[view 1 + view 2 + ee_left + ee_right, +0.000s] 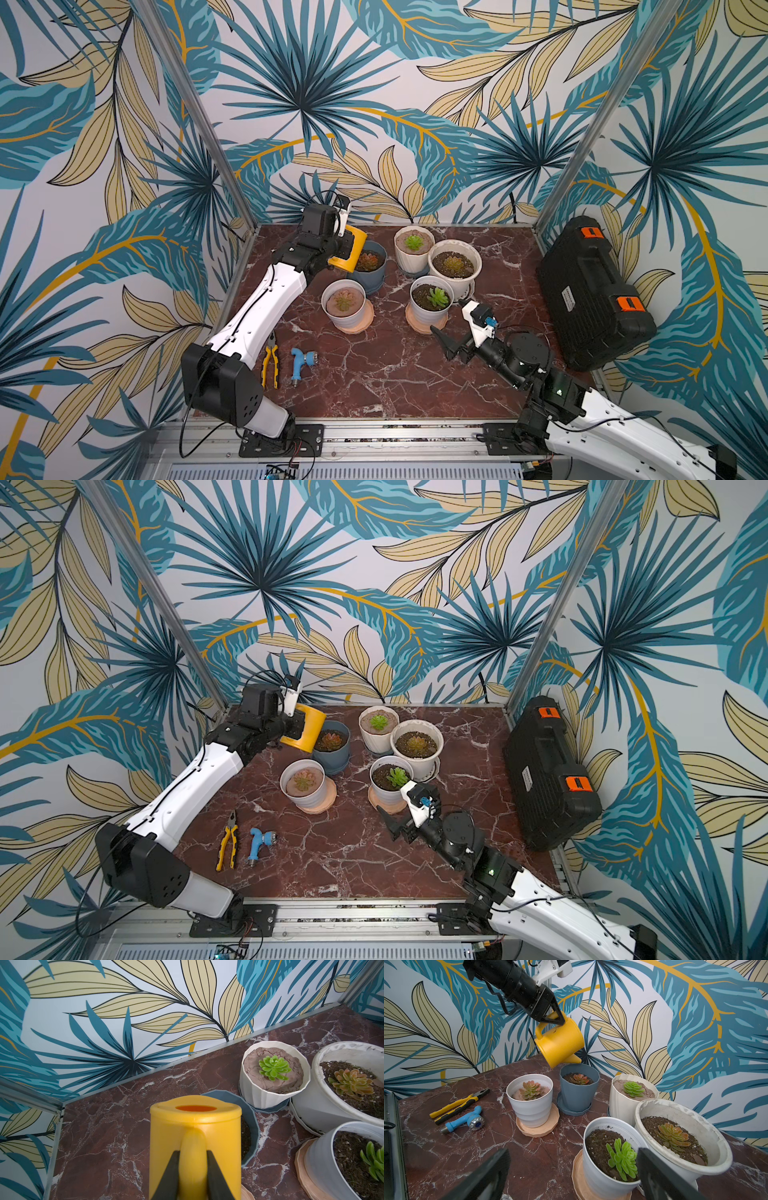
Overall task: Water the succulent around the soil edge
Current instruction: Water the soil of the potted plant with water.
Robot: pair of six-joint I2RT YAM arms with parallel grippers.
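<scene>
Looks like the pouring step, with left end effector (559,1019) squeezing the yellow watering can (560,1043) by its handle, tipped above the blue pot (578,1093) at far left; next, circle slowly round the edge of the soil (568,1075), off the succulent (579,1078), leaving right end effector (572,1153) spread wide, empty.

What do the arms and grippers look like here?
The left arm and right arm match: white shell links between black joint housings, with a thin black cable running along each. The left gripper and right gripper have black, tapered fingers. The right wrist carries a white bracket with a blue connector. A small green light glows further back.
</scene>
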